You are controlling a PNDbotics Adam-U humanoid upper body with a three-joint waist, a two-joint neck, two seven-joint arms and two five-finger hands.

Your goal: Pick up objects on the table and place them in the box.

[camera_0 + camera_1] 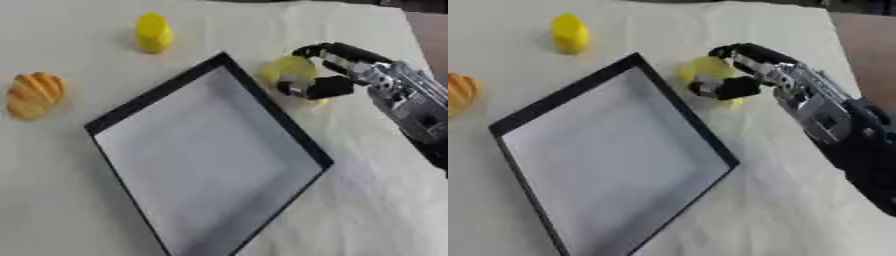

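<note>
Left eye view: the right hand (pixel 325 75) curls round a pale yellow rounded object (pixel 287 69) just beside the black-rimmed shallow box (pixel 284 126)'s edge. Right eye view: thumb and fingers barely enclose it, so it may slip while lifted.

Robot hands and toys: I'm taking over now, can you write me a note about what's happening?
Right hand: fingers and thumb curled round the pale yellow object, just beside the box's right rim; whether it is lifted off the cloth cannot be told.
Left hand: not in view.
Box: black rim, pale floor, nothing in it yet.
Yellow cylinder-shaped object: on the cloth beyond the box.
Orange ridged object: on the cloth to the box's left.
Done: nothing placed.
Left: move the pale yellow object into the box, then likely the other two.
</note>
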